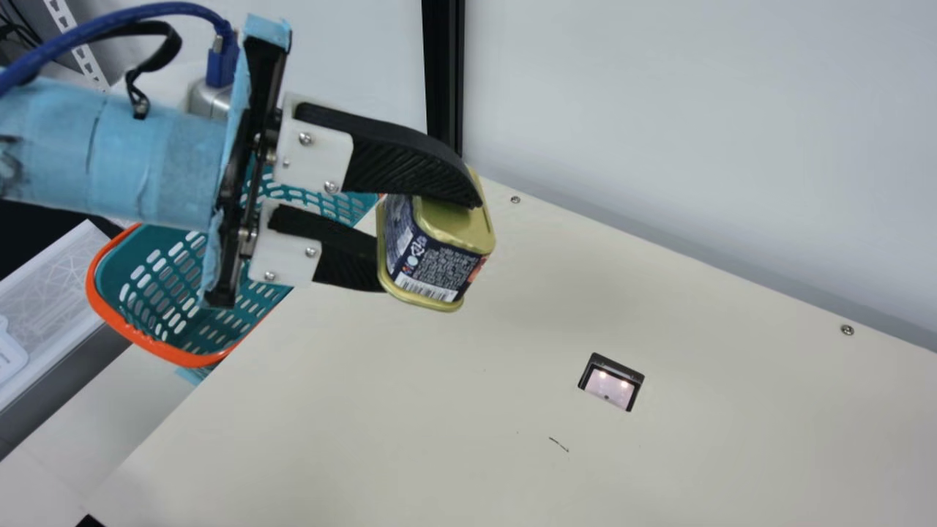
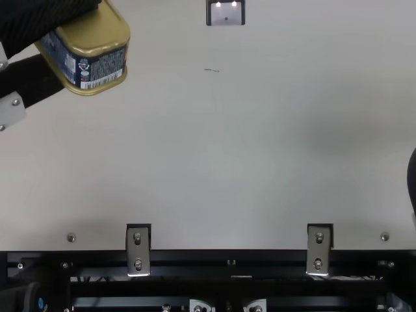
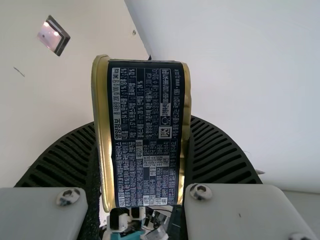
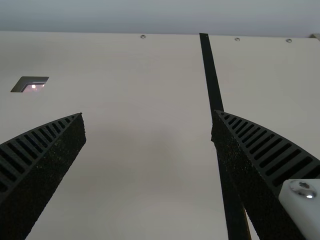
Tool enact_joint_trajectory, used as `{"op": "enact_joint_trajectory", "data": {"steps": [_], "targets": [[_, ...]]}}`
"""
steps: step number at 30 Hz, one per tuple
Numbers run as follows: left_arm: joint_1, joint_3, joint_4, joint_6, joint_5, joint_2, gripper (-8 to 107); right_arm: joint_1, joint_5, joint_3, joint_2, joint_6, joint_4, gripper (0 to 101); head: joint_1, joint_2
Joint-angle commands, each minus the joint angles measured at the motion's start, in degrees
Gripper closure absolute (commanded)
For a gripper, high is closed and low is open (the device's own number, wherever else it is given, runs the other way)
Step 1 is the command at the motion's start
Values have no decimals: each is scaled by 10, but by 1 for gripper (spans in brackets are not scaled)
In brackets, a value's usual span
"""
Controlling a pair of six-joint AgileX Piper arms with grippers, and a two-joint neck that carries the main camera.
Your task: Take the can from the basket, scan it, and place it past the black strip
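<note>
My left gripper (image 1: 432, 245) is shut on the gold-rimmed can (image 1: 439, 265), holding it tilted above the table's left part, beside the basket (image 1: 165, 350). In the top view the can (image 2: 97, 65) is at the upper left. The left wrist view has the can's printed dark side (image 3: 145, 135) between the fingers of my left gripper (image 3: 142, 145). The scanner window (image 1: 611, 384) is lit in the tabletop, apart from the can. My right gripper (image 4: 148, 125) stands open with nothing between its fingers, over the table near the black strip (image 4: 212, 75).
The cream table (image 1: 351, 410) meets a pale wall (image 1: 695, 110) at its far edge, with small screws along it. A white tray (image 1: 44, 293) stands left of the basket. Metal brackets (image 2: 138, 250) sit on the table's near edge.
</note>
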Motion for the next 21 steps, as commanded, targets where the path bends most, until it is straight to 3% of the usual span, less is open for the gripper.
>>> {"op": "enact_joint_trajectory", "data": {"steps": [1,9,21], "targets": [[-9,0,12,8,-21,-1,89,0,0,0,0,0,0,0,-13,9],[-80,1,73,39,-121,3,89,0,0,0,0,0,0,0,-13,9],[-241,5,183,30,-282,36,89,0,0,0,0,0,0,0,-13,9]]}}
